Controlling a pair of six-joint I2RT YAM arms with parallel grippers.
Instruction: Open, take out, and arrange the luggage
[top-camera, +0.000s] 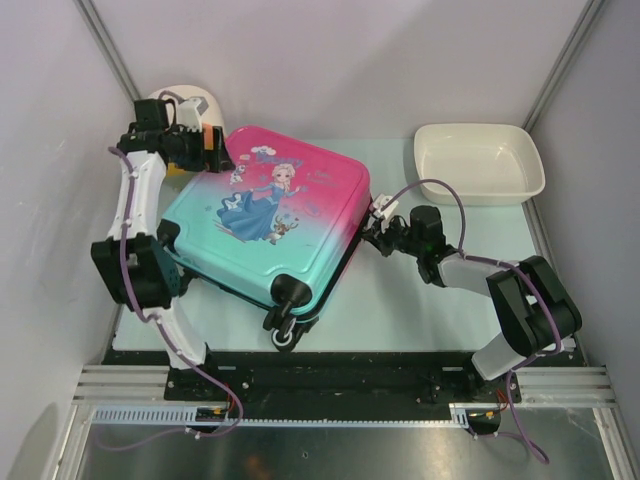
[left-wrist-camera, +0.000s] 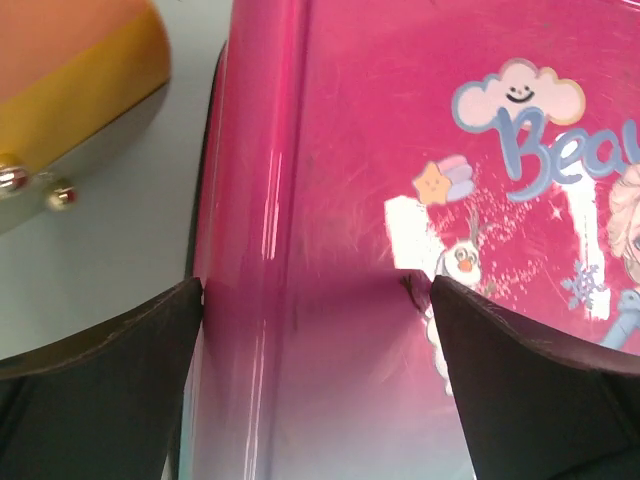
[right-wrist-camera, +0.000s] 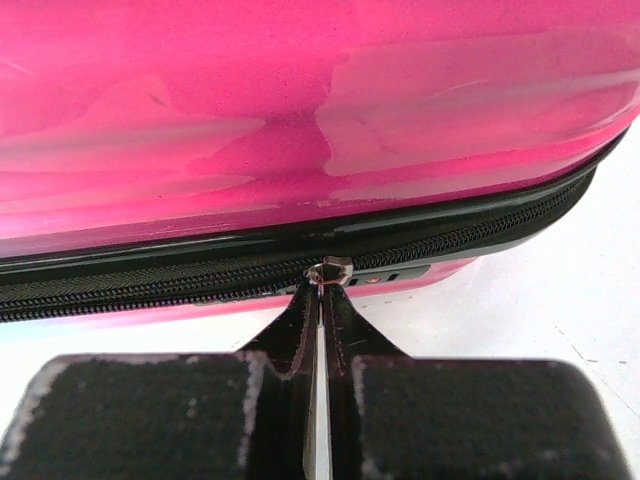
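Pinches zip pull in shut right tool, luggage right edge; holds left tool wide open astride upper-left corner. Next drag: along zip, sideways across frame.

Three cams, one luggage
Overhead looks down from its near side and sees it whole; left wrist sits tight over its pink top, right wrist faces its zip close up.

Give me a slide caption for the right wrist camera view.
Right gripper shut on the zip pull of the closed pink luggage.
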